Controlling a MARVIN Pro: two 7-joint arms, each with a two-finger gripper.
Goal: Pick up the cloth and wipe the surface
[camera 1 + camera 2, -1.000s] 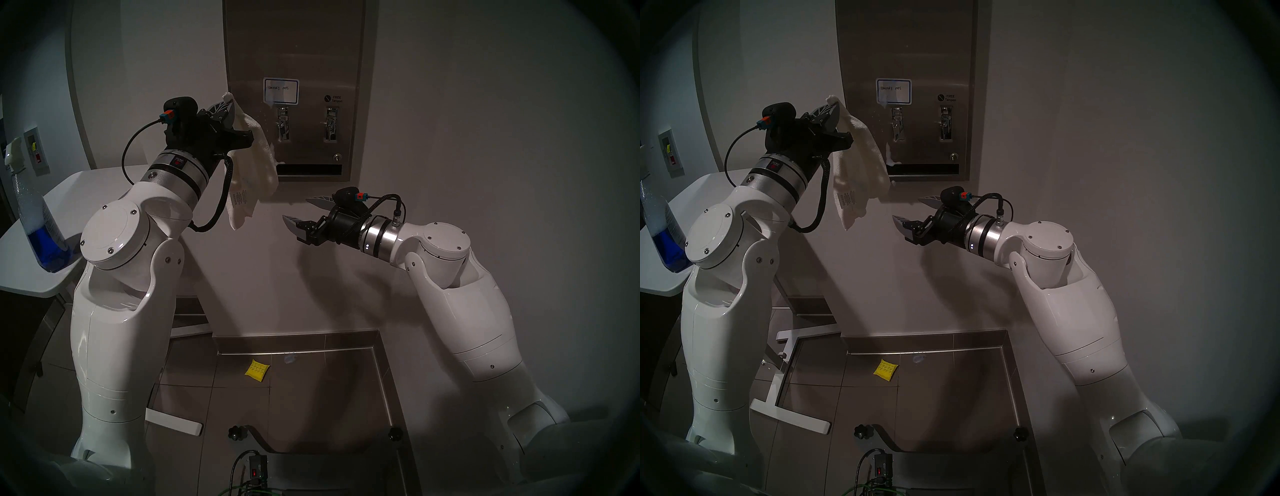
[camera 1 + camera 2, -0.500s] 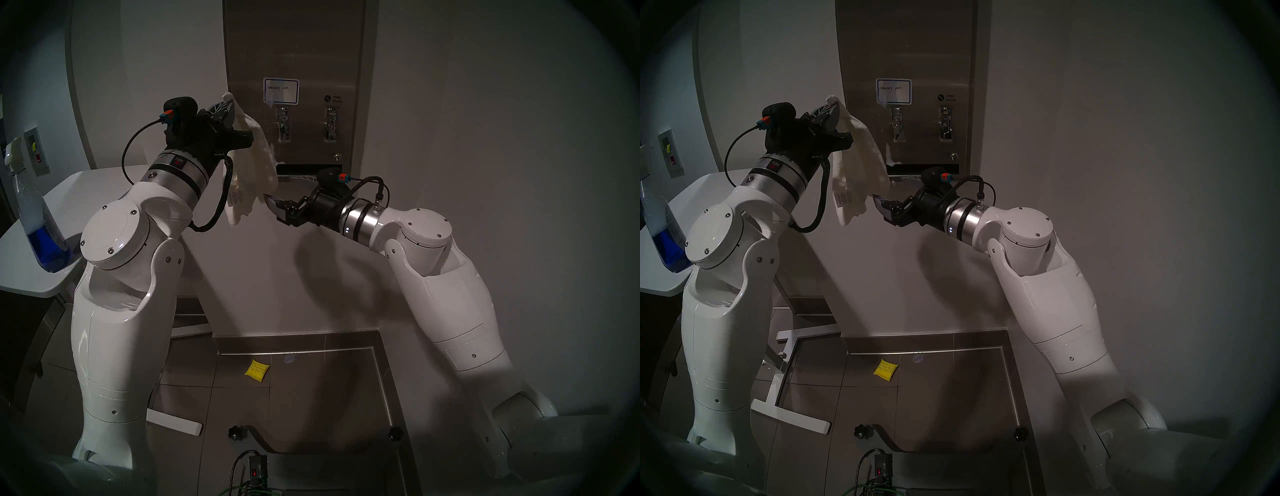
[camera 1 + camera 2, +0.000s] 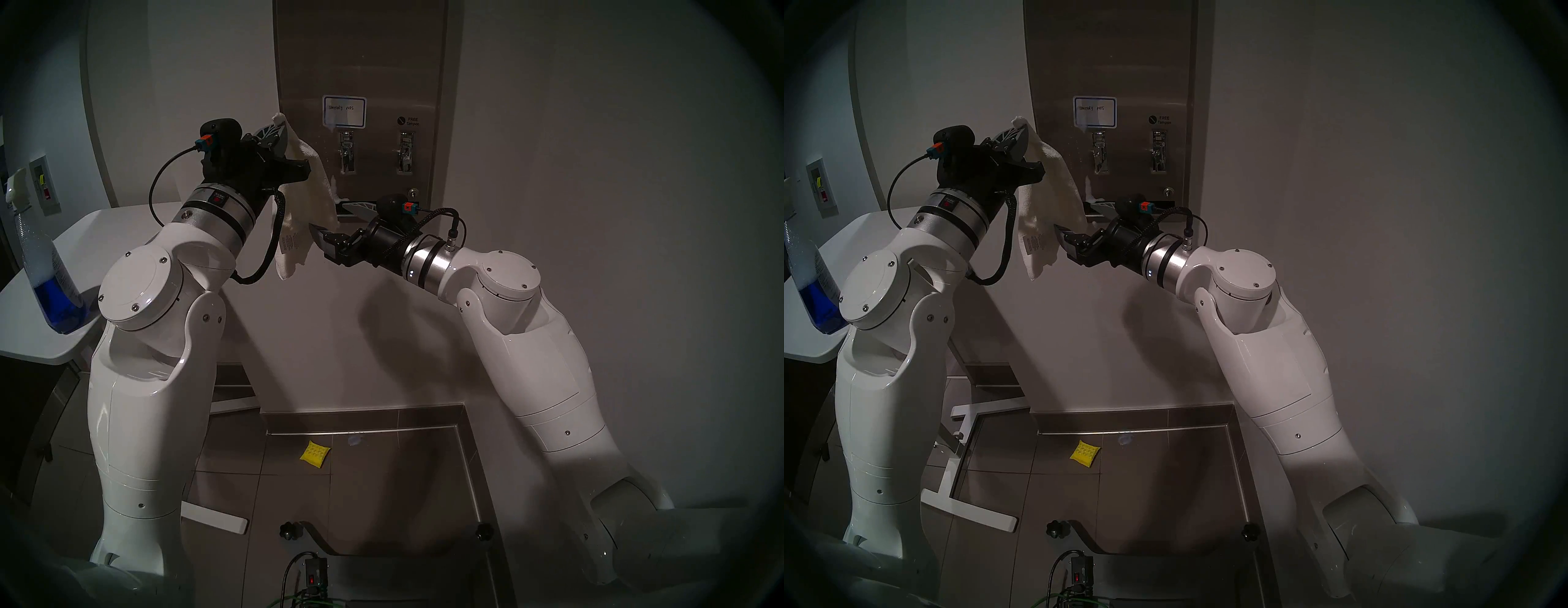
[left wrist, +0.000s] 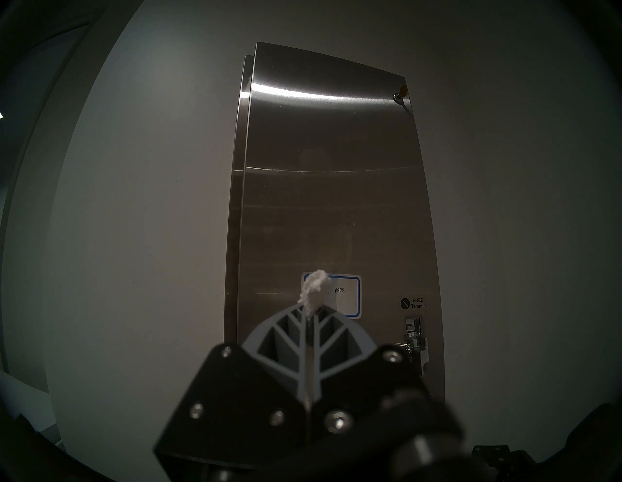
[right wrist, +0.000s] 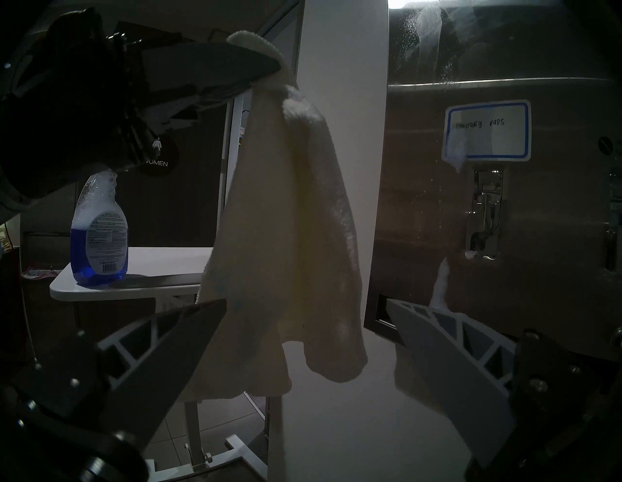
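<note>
My left claw [image 3: 278, 127], upper left of centre: clamped on cloth [image 3: 312, 199], which hangs beside dispenser front [image 3: 360, 63]. My right claw [image 3: 335, 220], centre: jaws spread, empty, flanking cloth's lower edge. Spray bottle [image 3: 46, 276] on counter [image 3: 106, 229], far left.

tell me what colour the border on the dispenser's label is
Blue, around a white label; it shows best in the right wrist view.
</note>
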